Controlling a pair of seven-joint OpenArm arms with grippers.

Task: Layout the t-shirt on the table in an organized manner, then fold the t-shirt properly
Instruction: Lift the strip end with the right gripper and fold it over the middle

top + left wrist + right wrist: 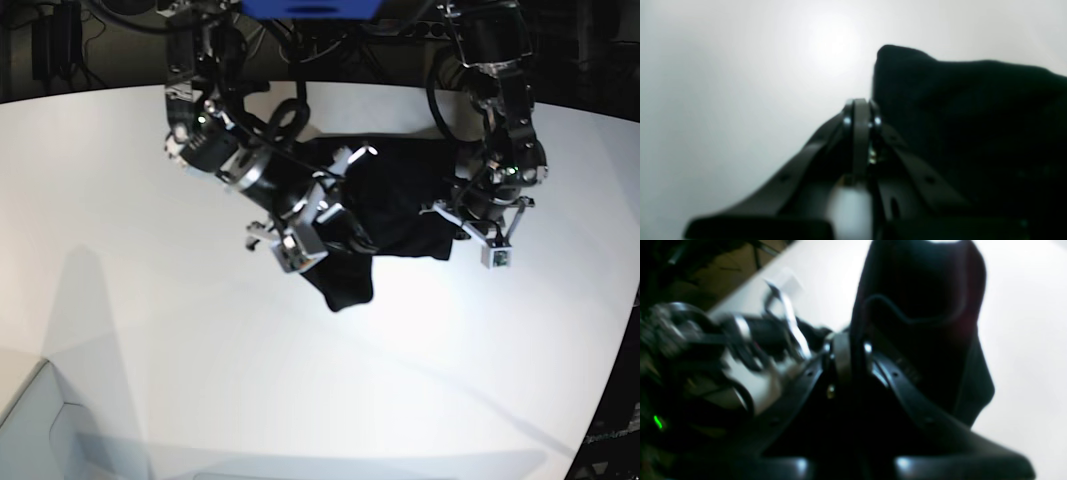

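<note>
The black t-shirt (400, 200) lies bunched at the back middle of the white table (300, 380), with one fold hanging down toward the front. My right gripper (335, 225), on the left of the base view, is shut on that cloth. In the right wrist view the t-shirt (920, 290) rises from between the closed fingers of the right gripper (848, 340). My left gripper (860, 103) is shut, its tips pressed together, with the t-shirt (957, 116) directly against its right side. I cannot see cloth between its tips. In the base view the left gripper (450, 215) sits at the shirt's right edge.
A white box (30, 430) fills the front left corner. The table's curved edge (610, 380) runs down the right side. Dark cables and arm mounts (300, 30) crowd the back edge. Blurred arm cabling (740, 340) and the table's edge show left of the right gripper.
</note>
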